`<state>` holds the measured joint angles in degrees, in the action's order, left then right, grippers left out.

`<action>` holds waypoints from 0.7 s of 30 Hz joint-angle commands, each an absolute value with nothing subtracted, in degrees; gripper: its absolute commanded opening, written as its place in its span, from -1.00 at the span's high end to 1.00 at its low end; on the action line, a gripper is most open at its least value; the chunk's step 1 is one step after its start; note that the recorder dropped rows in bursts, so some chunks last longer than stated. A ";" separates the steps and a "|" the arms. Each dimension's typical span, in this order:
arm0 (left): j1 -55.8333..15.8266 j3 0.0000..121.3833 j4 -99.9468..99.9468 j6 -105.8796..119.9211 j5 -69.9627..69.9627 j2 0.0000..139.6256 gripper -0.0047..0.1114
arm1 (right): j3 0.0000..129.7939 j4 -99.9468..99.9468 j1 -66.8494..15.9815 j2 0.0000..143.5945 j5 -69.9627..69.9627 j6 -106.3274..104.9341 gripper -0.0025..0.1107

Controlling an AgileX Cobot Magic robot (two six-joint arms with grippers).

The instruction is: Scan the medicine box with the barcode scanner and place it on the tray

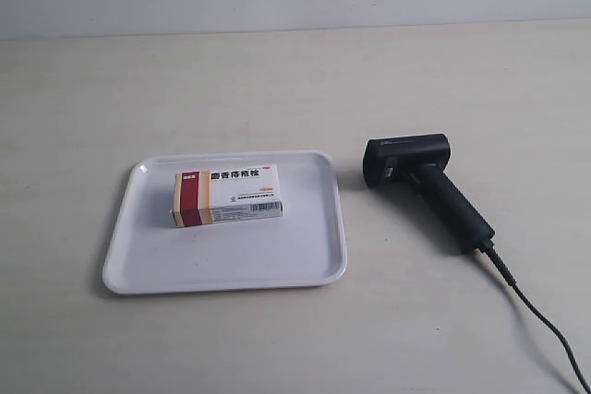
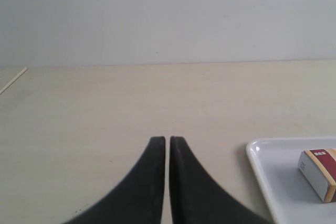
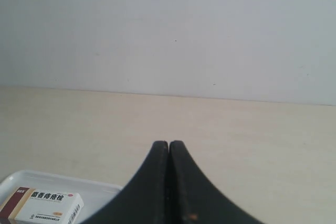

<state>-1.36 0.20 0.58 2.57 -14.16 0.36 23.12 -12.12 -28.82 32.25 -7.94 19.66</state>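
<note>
Both grippers, left (image 2: 167, 141) and right (image 3: 168, 144), closed tight, holding nothing.
Box (image 1: 227, 195) lies on the tray (image 1: 138, 256), clear of either gripper; scanner (image 1: 427, 184) on the table (image 1: 277, 80) beside the tray.

Pale beige table (image 1: 277, 80) bearing the white tray (image 1: 138, 265) and, just beside it, the barcode scanner (image 1: 425, 182) with cable (image 1: 540, 320).

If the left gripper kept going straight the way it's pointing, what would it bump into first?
Probably nothing close. The shut black left gripper points over the bare pale wooden table toward the plain grey wall. The flat white plastic tray with the small white-and-red medicine box sits off to one side.
</note>
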 commanded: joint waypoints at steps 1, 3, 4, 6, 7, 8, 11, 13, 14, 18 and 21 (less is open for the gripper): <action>-1.30 0.00 0.66 2.52 -14.46 0.00 0.83 | 21.89 -8.96 -28.61 31.78 -5.86 19.25 0.95; -1.30 0.00 0.66 2.52 -14.46 0.00 0.83 | 19.38 -5.69 -28.61 31.11 -5.10 19.24 0.95; -1.30 0.00 0.66 2.52 -14.46 0.00 0.83 | 17.21 -5.28 -28.61 30.71 -4.26 19.24 0.95; -1.30 0.00 0.66 2.52 -14.46 0.00 0.83 | 12.38 -5.28 -28.61 29.79 -2.05 18.60 0.95; -1.30 0.00 0.66 2.52 -14.46 0.00 0.83 | 9.64 -4.70 -28.61 29.01 -0.69 17.89 0.95; -1.30 0.00 0.66 2.52 -14.46 0.00 0.83 | 7.12 -3.90 -28.61 28.33 0.00 17.26 0.95; -1.30 0.00 0.66 2.52 -14.46 0.00 0.83 | 1.52 4.87 -28.61 25.21 2.97 11.85 0.95; -1.30 0.00 0.66 2.52 -14.46 0.00 0.83 | 0.00 9.76 -28.61 23.10 3.36 7.18 0.95; -1.30 0.00 0.66 2.52 -14.46 0.00 0.83 | 0.00 10.13 -28.61 22.39 3.22 6.15 0.95; -1.30 0.00 0.66 2.63 -14.46 0.00 0.83 | 0.00 10.13 -28.61 20.65 2.23 5.45 0.95; -1.30 0.00 0.66 2.63 -14.46 0.00 0.83 | 0.00 10.13 -28.61 20.65 2.23 5.56 0.95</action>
